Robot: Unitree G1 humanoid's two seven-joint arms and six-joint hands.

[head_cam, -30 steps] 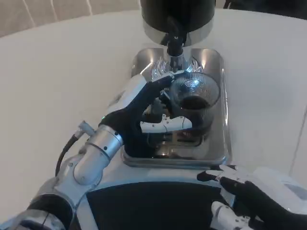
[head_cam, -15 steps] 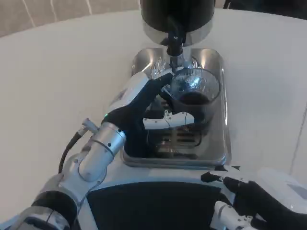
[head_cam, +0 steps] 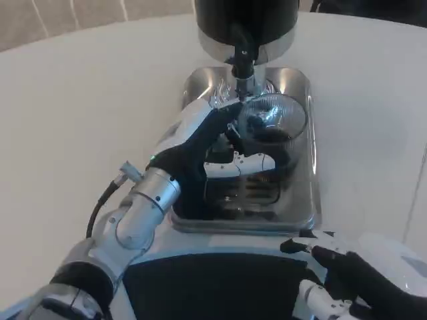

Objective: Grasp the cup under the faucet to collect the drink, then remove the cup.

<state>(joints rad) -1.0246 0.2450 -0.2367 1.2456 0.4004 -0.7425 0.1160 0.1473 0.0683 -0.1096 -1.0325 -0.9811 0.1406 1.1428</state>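
Gripping upright cup [head_cam: 272,133] (mouth up) — left hand [head_cam: 212,143]; right hand [head_cam: 347,273] empty, fingers spread.

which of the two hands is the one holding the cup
The left hand: it reaches over the metal tray and its fingers wrap the clear cup under the faucet. The right hand sits apart near the bottom edge, holding nothing.

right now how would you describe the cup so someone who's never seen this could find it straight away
Start at the black dispenser at the table's far edge and follow its faucet down over the shiny metal drip tray. The cup sits on that tray under the faucet, gripped from the side by the left hand. It is the one clear, ribbed thing there, with dark drink inside.
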